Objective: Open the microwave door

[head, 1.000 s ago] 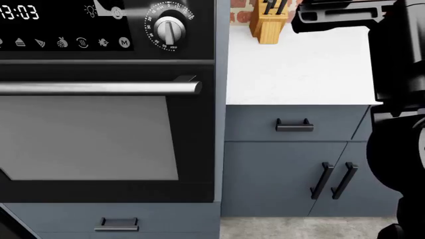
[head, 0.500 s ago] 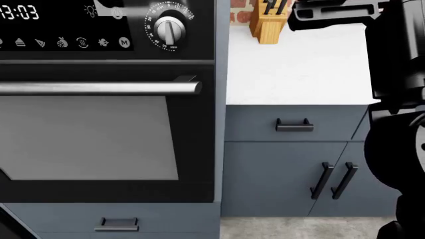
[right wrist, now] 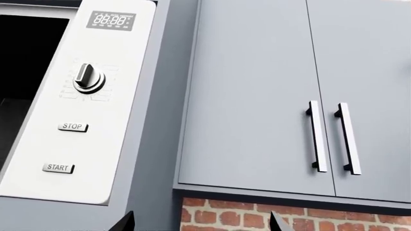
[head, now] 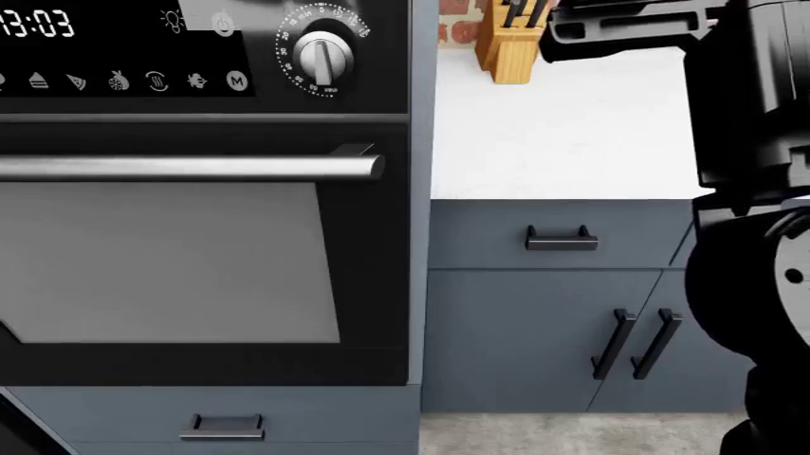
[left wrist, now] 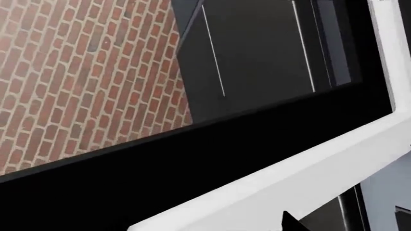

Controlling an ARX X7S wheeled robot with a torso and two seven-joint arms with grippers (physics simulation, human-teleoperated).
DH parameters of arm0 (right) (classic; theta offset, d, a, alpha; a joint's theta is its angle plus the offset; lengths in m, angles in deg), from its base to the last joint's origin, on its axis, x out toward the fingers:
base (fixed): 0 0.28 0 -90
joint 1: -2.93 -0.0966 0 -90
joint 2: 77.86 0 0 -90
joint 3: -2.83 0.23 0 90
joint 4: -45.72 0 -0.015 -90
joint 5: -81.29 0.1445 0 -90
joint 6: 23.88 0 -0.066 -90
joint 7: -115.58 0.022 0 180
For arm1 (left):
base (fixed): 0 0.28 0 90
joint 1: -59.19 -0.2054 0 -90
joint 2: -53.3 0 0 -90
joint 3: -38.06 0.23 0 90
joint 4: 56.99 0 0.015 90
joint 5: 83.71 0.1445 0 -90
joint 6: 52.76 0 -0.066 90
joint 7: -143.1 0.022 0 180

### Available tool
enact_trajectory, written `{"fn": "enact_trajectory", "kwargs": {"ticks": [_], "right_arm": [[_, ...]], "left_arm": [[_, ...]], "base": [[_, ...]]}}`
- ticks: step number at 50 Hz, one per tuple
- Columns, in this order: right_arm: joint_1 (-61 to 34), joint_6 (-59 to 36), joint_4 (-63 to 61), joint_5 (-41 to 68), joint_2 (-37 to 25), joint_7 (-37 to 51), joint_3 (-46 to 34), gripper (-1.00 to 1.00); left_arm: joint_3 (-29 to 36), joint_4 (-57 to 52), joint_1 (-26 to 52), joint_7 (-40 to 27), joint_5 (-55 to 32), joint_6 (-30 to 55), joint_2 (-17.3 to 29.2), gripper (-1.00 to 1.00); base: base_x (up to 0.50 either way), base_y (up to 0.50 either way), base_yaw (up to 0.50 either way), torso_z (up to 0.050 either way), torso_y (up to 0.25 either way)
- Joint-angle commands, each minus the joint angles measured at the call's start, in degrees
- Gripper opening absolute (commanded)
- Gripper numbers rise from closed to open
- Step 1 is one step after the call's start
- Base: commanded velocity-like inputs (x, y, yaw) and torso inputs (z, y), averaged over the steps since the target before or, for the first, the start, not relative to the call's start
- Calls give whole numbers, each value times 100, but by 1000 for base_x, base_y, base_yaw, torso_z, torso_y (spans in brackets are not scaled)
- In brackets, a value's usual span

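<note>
On the microwave's white control panel (right wrist: 83, 103), the digital display (right wrist: 111, 20) near its upper edge reads "88:88". Below the round knob (right wrist: 88, 79), one button is labelled "STOP" (right wrist: 72, 126), and another under it, toward the lower edge of the panel, reads "START" (right wrist: 57, 168).

On the oven's black control panel (head: 190, 52), the clock digits (head: 36, 23) at the upper left corner show "3:03", cut off by the frame's edge. A round symbol (head: 237, 81) at the right end of the icon row carries the letter "M".

A home kitchen: a built-in oven (head: 203, 190) beside grey cabinets (head: 544, 332), a white countertop (head: 570, 123) with a knife block (head: 510, 43), brick wall (right wrist: 289, 216), and a microwave (right wrist: 83, 106) above.
</note>
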Motion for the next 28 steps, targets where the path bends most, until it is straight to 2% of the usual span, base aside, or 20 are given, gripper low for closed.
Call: {"fn": "enact_trajectory", "kwargs": {"ticks": [1,18,28], "right_arm": [[-21,8,23,-5,-20,13,-54,100],[-27,19,27,8,-48,46,-97,100],[-21,28,15,43,-71,63,-74,100]], "left_arm": [[380,1145,716,-34,582,-501,-179,100],[513,1818,1075,-197,863,-793,-231,100],[557,1819,1130,-153,955,-791,-246,100]], "base": [[0,0,0,0,0],[0,0,0,0,0],[0,0,0,0,0]]}}
